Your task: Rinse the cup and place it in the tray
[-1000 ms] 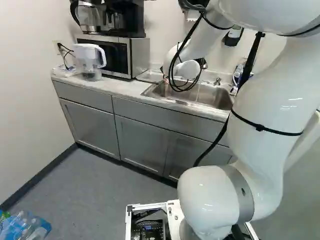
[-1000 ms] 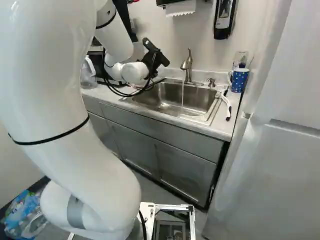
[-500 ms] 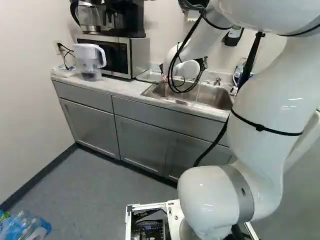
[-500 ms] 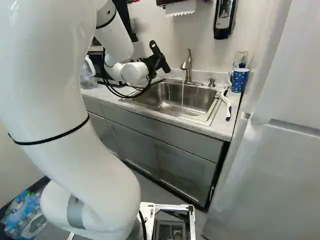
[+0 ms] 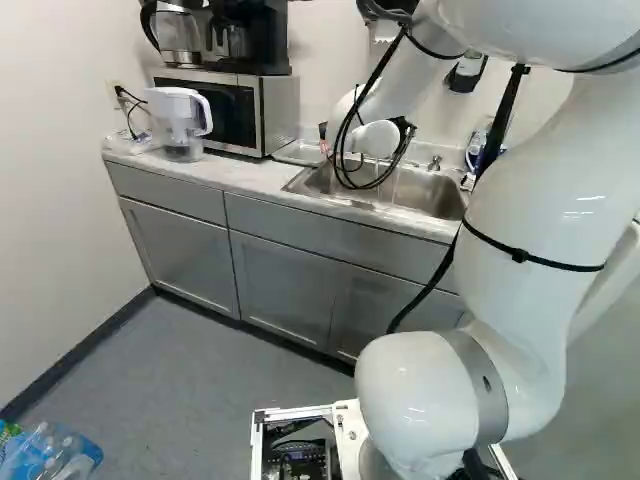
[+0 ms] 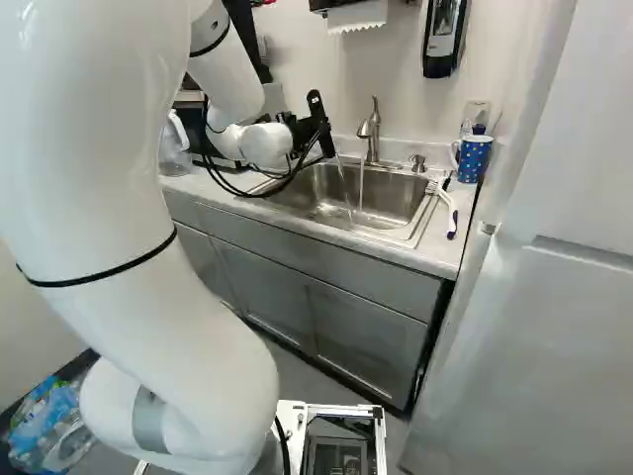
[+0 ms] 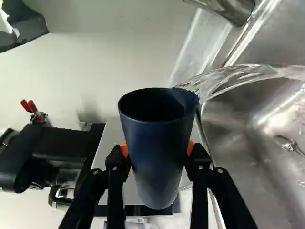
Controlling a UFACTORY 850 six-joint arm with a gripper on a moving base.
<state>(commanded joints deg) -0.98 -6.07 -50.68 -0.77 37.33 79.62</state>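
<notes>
In the right base view my gripper (image 6: 315, 129) is over the left part of the sink (image 6: 396, 231), beside the faucet (image 6: 370, 129). The wrist view shows the gripper (image 7: 157, 150) shut on a dark blue cup (image 7: 155, 152), one orange pad on each side. The cup is tilted, and water (image 7: 224, 78) pours from its rim into the basin (image 7: 252, 167). A thin stream (image 6: 360, 188) also runs from the faucet. Left of the sink lies a flat, shallow tray-like surface (image 5: 300, 152), partly behind the arm.
A blue dotted mug (image 6: 473, 158) and a white-handled brush (image 6: 448, 210) stand or lie right of the sink. A water pitcher (image 5: 180, 125) and microwave (image 5: 230, 110) are farther left on the counter. A small spoon-like item (image 7: 288, 143) lies in the basin.
The gripper has rotated with the cup and shifted slightly right in the right base view. A second stream now falls into the sink beside the faucet's. The base has stayed still.
</notes>
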